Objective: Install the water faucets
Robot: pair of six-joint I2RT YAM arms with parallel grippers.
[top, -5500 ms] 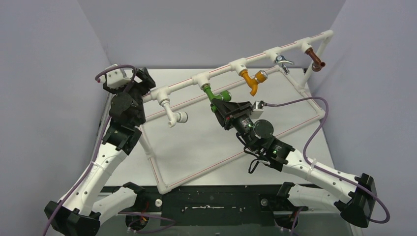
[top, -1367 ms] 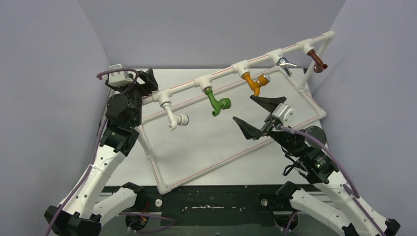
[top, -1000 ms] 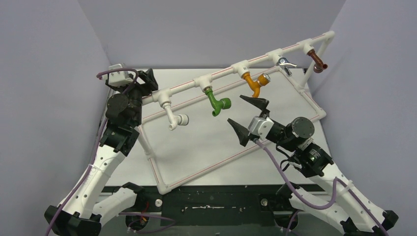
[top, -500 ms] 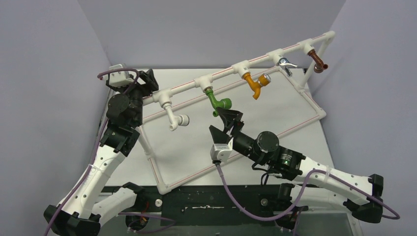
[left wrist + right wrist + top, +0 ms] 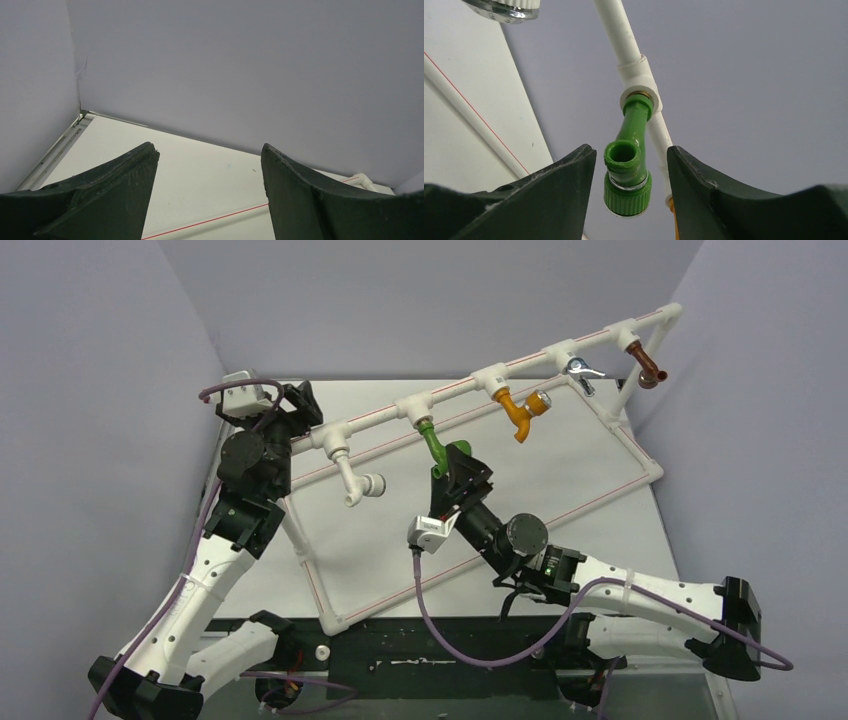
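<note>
Top view: 5 water faucets hang from the pipe frame (image 5: 372, 418) over the worktop (image 5: 370, 550): white faucet (image 5: 352, 480), green faucet (image 5: 437, 448), orange faucet (image 5: 518, 412), silver faucet (image 5: 578, 368), brown faucet (image 5: 645, 365). All look seated; probably only tightening remains. Left wrist view: left gripper (image 5: 207, 155) wide open, empty. Right wrist view: right gripper (image 5: 631, 152) part open, jaws straddling the green faucet's spout, slim gaps on both sides, not yet clamped.

five taps hang along the top rail of the white pipe frame (image 5: 372, 418) on the worktop (image 5: 380, 540): white faucet (image 5: 355, 478), green faucet (image 5: 432, 440), orange faucet (image 5: 520, 412), silver faucet (image 5: 578, 368), brown faucet (image 5: 648, 366). the right hand (image 5: 458, 462) is raised to the green faucet's lower end. the left hand (image 5: 298, 402) sits by the rail's left end.
</note>
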